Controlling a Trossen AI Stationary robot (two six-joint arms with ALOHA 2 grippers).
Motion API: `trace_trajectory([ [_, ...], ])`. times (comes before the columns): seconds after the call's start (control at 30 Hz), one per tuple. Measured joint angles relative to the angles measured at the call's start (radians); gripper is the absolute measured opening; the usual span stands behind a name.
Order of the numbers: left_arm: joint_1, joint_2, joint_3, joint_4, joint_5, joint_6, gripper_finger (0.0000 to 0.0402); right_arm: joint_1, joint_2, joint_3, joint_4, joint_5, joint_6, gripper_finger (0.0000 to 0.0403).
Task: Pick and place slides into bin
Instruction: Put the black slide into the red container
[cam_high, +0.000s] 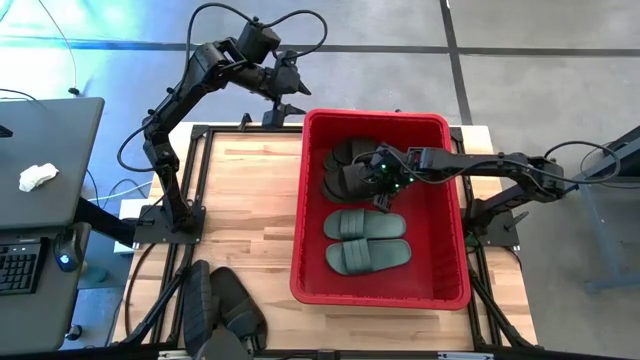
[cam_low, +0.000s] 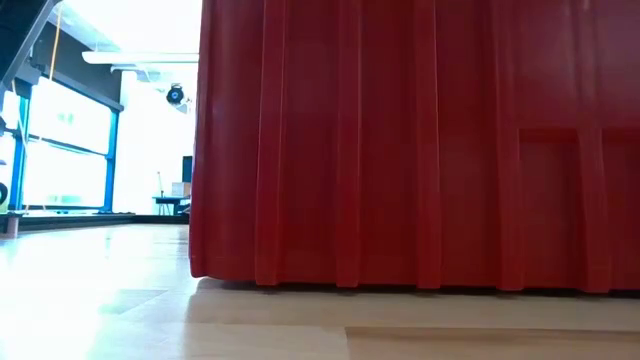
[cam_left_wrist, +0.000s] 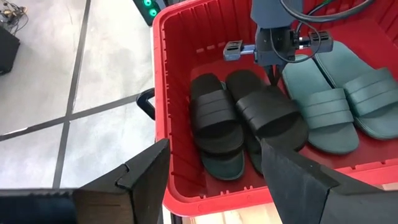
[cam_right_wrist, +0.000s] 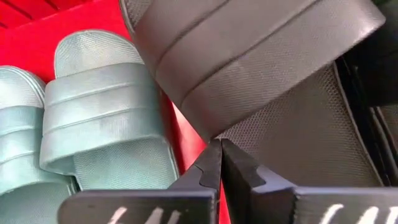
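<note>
Slides, ribbed-strap rubber sandals, lie in the large red plastic bin (cam_high: 440, 290): a green pair (cam_high: 367, 240) at the near end, black ones (cam_left_wrist: 249, 118) beyond. The right gripper (cam_right_wrist: 219, 163), fingers together and empty, hangs over the black ones; it should lift straight up without snagging a strap. Past the bin's far rim, the left gripper (cam_left_wrist: 211, 180) waits, fingers apart.

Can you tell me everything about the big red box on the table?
The red box is a large rectangular tub that looks like shiny plastic, with a rolled rim and ribbed walls. It sits flat on the wooden table, toward the right side, open on top. Inside lie two green sandals side by side and some black sandals piled at the far end. The right pincer, shut, reaches into it above the black sandals.
</note>
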Motion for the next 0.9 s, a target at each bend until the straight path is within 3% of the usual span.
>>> trace_trajectory([
  [0.33,0.000,0.000,0.000,-0.089,0.001,-0.002,0.0234,-0.001,-0.011,0.008,-0.061,0.002,0.010,0.0000],
  [0.57,-0.005,0.000,-0.001,-0.298,0.050,0.001,0.0234,-0.008,-0.055,0.154,-0.285,0.073,-0.038,0.0000],
  [0.8,-0.106,-0.010,-0.019,-0.296,0.054,-0.094,0.0234,-0.062,-0.123,0.306,-0.376,0.074,-0.068,0.0000],
  [0.9,-0.158,-0.017,-0.019,-0.295,-0.024,-0.170,0.0234,-0.086,-0.173,0.343,-0.381,0.073,-0.088,0.0000],
])
